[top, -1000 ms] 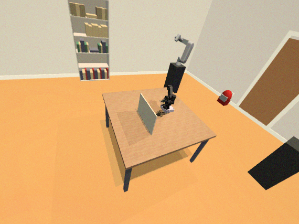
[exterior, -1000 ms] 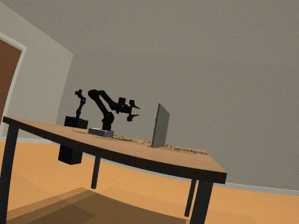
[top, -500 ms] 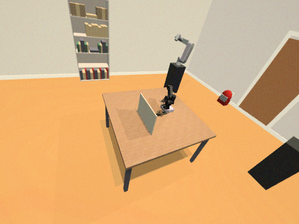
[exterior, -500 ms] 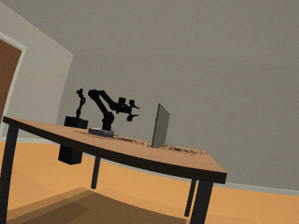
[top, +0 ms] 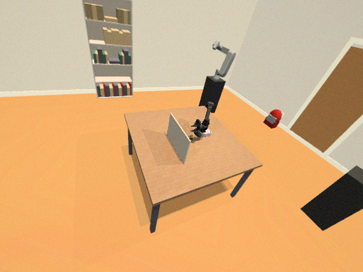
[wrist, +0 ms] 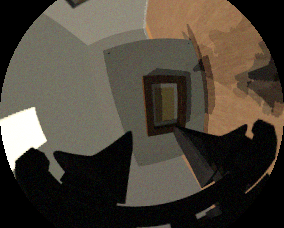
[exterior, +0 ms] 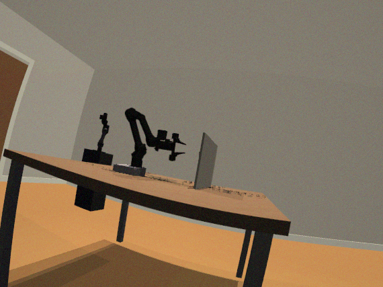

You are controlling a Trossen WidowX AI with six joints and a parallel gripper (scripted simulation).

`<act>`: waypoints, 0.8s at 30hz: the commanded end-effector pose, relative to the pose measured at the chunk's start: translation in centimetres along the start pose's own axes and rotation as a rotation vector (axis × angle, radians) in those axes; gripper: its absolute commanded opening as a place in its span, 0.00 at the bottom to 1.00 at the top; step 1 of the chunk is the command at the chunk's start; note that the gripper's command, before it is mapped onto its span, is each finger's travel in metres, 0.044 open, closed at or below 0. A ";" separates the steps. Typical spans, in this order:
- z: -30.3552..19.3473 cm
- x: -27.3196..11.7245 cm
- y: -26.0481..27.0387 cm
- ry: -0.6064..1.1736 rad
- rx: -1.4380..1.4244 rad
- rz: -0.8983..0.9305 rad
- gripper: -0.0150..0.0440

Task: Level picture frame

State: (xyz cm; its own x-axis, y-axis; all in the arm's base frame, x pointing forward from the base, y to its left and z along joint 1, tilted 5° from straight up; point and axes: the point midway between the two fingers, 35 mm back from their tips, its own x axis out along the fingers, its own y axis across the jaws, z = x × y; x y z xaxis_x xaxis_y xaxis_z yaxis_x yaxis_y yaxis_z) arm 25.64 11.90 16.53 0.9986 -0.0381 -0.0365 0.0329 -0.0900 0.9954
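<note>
The picture frame [wrist: 149, 107], dark brown around a yellowish picture, hangs on the upright grey panel [top: 178, 137] [exterior: 205, 162] [wrist: 125, 80]. In the wrist view, where the table side is at the right, the frame looks tilted against the panel's edges. Its end low in that view lies nearer the panel's upper edge. The screw and notched strip are hidden. My gripper [top: 192, 128] [exterior: 185, 148] [wrist: 153, 132] is partly open and empty, pointing at the panel with a gap before it. The fingers do not touch the frame.
The panel stands on the wooden table [top: 204, 172] [exterior: 168, 195]. My arm's base [exterior: 129, 169] is on the same table, on the frame's side of the panel. Another arm [top: 227, 62] stands on a black pedestal [top: 211, 91] beyond the table.
</note>
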 end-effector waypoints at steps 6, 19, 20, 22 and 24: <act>0.6 1.6 -1.1 0.003 -0.002 0.006 0.69; 0.1 1.7 -1.0 0.003 -0.001 0.006 0.69; 0.0 2.2 -1.0 0.003 -0.001 0.006 0.69; -0.1 3.7 -0.8 0.003 -0.001 0.007 0.69; -0.2 5.7 -0.8 0.003 -0.001 0.009 0.69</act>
State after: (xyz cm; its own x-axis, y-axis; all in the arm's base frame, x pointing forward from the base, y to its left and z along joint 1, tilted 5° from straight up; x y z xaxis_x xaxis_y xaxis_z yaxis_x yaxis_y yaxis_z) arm 29.11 11.89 15.31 0.9987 -0.0360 -0.0354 0.0322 -0.0862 0.9958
